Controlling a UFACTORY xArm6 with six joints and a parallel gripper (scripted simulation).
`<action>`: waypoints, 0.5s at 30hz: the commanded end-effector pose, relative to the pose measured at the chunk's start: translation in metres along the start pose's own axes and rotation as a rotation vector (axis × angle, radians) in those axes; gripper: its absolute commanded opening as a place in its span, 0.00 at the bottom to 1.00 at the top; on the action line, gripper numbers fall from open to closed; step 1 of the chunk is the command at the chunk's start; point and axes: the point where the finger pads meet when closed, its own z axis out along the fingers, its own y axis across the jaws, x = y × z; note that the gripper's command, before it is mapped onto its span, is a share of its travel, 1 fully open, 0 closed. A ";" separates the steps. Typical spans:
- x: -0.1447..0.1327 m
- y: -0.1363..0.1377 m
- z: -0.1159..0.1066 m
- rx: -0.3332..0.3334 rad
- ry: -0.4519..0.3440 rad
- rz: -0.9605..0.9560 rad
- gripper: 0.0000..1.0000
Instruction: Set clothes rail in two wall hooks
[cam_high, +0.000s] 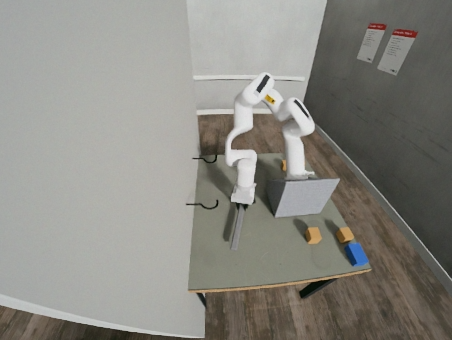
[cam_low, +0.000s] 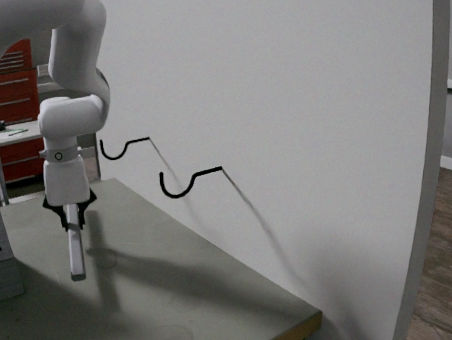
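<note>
The clothes rail [cam_high: 238,227] is a grey bar. My gripper [cam_high: 243,201] is shut on its far end and holds it above the green table, the free end pointing toward the table's front. In the exterior view the rail [cam_low: 75,245] hangs from the gripper [cam_low: 70,218] clear of the table top. Two black wall hooks stick out of the white wall at the table's left edge: the far hook [cam_high: 206,159] [cam_low: 116,148] and the near hook [cam_high: 203,204] [cam_low: 185,183]. The rail is right of both hooks and lower than them, touching neither.
A grey box [cam_high: 300,196] stands right of the gripper by the arm's base. Two orange cubes [cam_high: 313,235] [cam_high: 344,234] and a blue block [cam_high: 356,253] lie at the table's front right. A white wall [cam_high: 95,150] borders the table's left side.
</note>
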 end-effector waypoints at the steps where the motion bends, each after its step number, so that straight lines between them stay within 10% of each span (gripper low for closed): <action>1: 0.001 0.001 -0.004 -0.002 0.002 0.001 0.00; 15: 0.001 0.001 -0.012 -0.002 0.002 0.001 0.00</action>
